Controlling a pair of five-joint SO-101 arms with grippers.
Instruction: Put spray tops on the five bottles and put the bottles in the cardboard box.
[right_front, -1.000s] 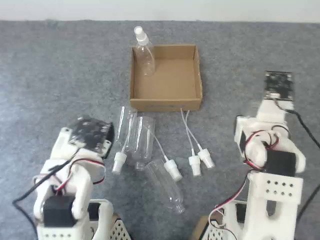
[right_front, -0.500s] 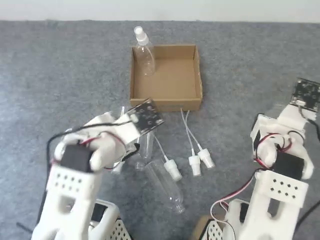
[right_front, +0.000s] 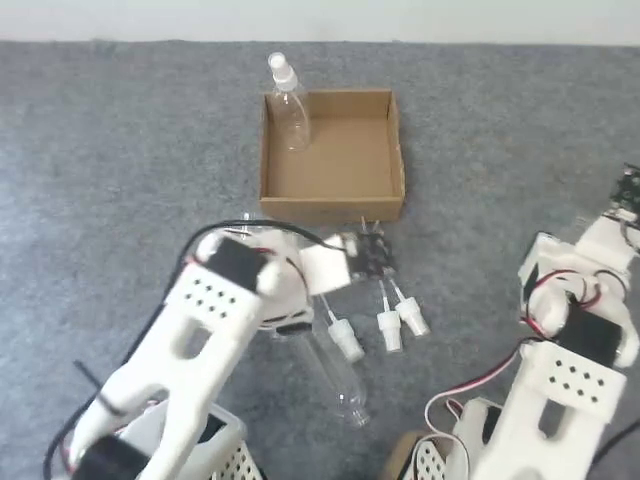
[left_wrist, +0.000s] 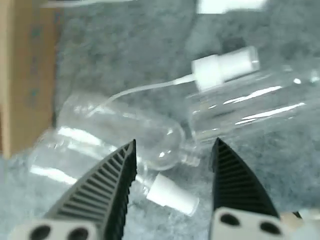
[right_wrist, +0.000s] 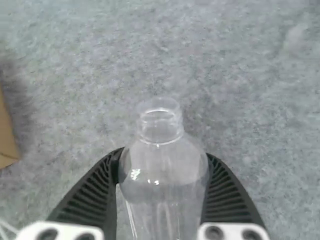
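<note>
Left jaws are hovering spread over a spray top (left_wrist: 172, 193); right jaws are pinching an uncapped bottle (right_wrist: 162, 172).

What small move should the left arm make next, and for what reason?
Probably lower the open left gripper onto the spray top lying under the gap between its jaws, then close. The right gripper holds a bottle whose neck is bare, so it needs a top. Loose bottles lie close beside that top, so go slowly.
</note>
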